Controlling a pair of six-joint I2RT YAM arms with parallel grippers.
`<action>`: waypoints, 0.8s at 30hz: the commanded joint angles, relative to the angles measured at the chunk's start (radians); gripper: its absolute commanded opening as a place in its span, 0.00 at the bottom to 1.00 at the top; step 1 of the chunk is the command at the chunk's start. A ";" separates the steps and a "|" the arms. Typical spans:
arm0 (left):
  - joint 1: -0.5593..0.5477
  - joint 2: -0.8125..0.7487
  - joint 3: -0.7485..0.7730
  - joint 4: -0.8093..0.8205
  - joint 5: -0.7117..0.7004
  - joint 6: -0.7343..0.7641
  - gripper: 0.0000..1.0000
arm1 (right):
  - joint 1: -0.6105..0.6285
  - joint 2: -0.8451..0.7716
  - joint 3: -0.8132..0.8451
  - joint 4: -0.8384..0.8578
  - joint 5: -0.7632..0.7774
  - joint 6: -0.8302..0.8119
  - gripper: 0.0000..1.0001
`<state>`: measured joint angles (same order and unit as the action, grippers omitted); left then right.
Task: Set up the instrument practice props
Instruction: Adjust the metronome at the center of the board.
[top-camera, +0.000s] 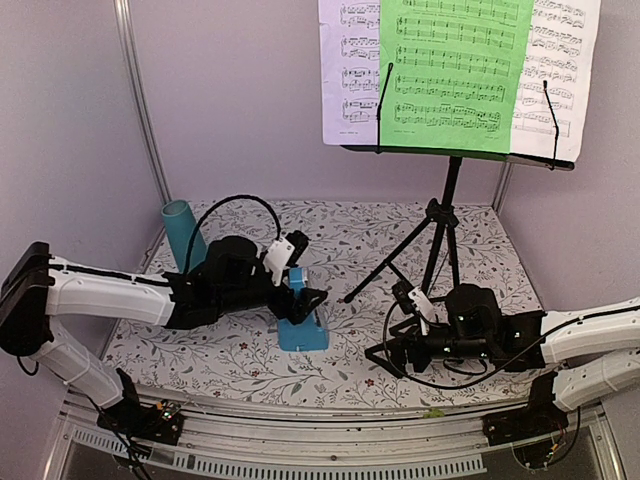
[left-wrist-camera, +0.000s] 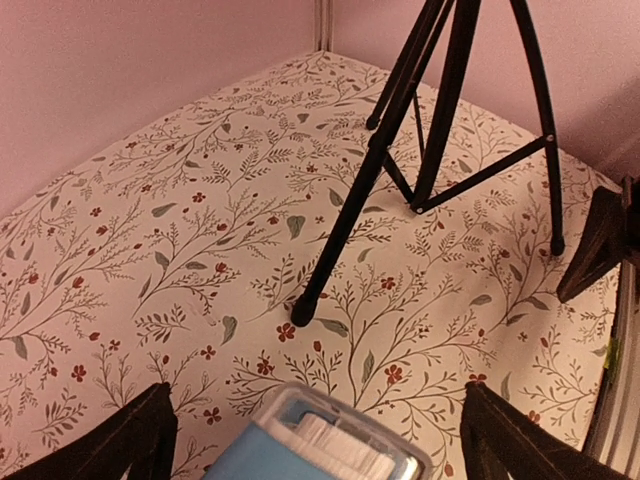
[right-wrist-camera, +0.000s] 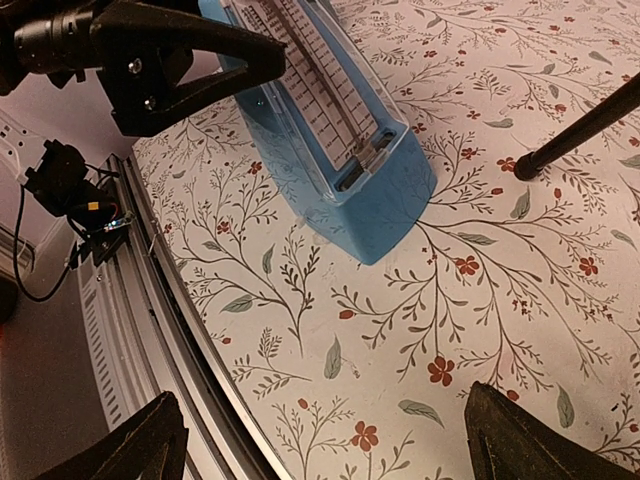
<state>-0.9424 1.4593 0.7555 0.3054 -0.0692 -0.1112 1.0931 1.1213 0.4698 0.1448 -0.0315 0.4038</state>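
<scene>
Floral tabletop (top-camera: 360, 235): 1 music stand (top-camera: 452, 190), 3 sheet-music pages (top-camera: 455, 70) (print unreadable), 1 metronome (top-camera: 303, 328), 1 teal cup (top-camera: 183, 235). Left gripper (top-camera: 308, 292), right gripper (right-wrist-camera: 320, 435) both spread, empty.

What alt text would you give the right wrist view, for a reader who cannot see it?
A blue metronome stands on a floral tablecloth, the left gripper open at its upper part. A black music stand leg rests at the right, and the open fingertips of the right gripper show in the bottom corners.
</scene>
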 joint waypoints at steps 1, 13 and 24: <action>0.029 -0.029 0.040 -0.054 0.130 0.138 1.00 | 0.008 -0.003 0.000 0.026 0.015 0.002 0.99; 0.242 -0.052 0.012 -0.155 0.674 0.484 0.99 | 0.008 -0.030 -0.018 0.025 0.027 0.004 0.99; 0.268 0.115 0.090 -0.198 0.758 0.549 0.88 | 0.008 -0.027 -0.022 0.025 0.022 0.005 0.99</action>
<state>-0.6922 1.5227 0.8043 0.1326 0.6315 0.4046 1.0931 1.1069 0.4618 0.1509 -0.0166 0.4042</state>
